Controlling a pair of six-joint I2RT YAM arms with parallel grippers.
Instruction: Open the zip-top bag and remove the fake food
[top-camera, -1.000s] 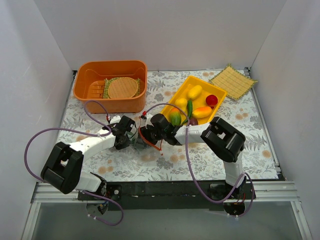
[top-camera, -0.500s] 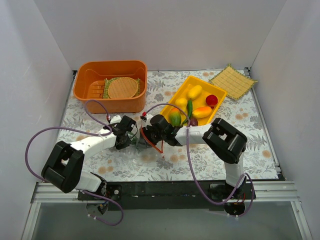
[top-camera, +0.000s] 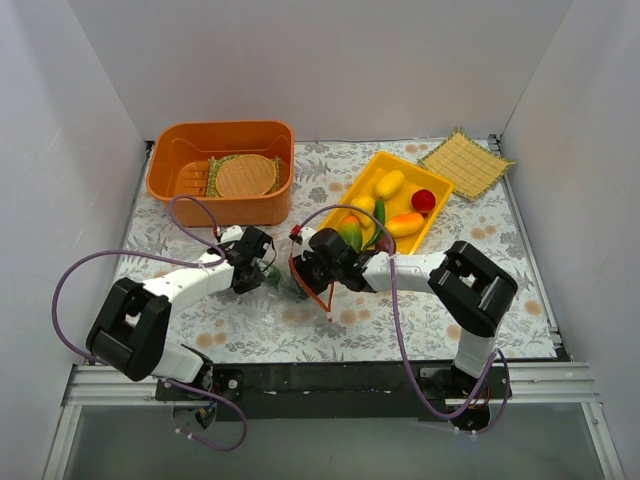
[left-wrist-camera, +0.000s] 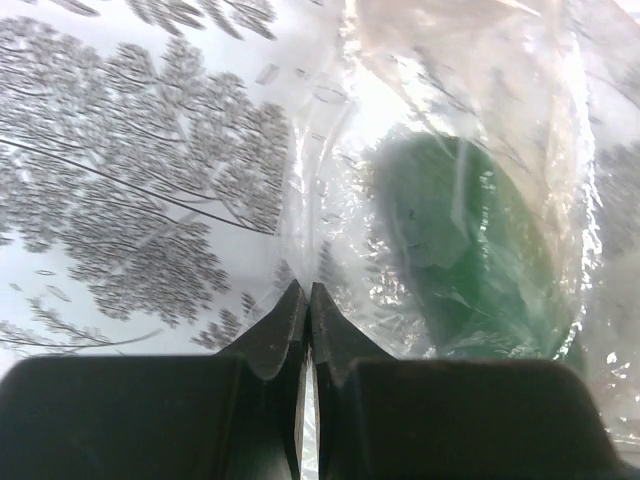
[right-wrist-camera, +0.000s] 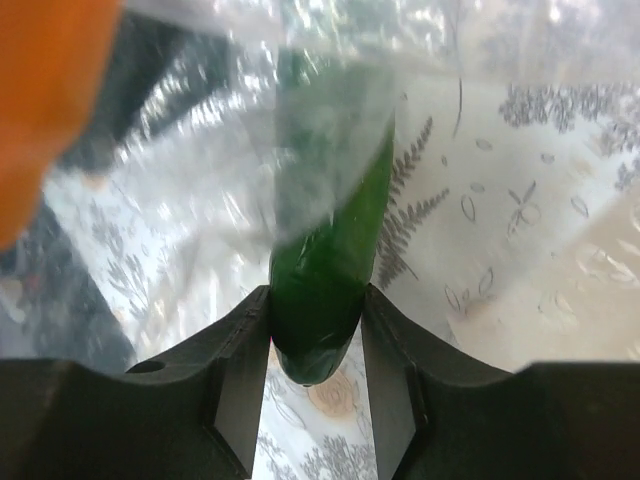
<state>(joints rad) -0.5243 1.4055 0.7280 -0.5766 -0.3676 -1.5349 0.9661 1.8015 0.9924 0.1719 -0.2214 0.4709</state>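
Left hand (left-wrist-camera: 307, 305): my fingertips pinched shut on thin edge of zip-top bag (left-wrist-camera: 450, 120). Bag lies mid-tabletop (top-camera: 400, 320), between my two hands. Right hand (right-wrist-camera: 316, 330): I clamp green fake food (right-wrist-camera: 335, 230), its far end under bag plastic. More pieces in yellow tray (top-camera: 378, 160) beyond.

Nope, nothing readable here: no text, labels, brand names or numbers in any of the three views. The zip-top bag (left-wrist-camera: 450, 150) is just plain clear plastic with no print on it. The table cover (top-camera: 520, 240) only has a grey leaf-and-flower pattern, no words.
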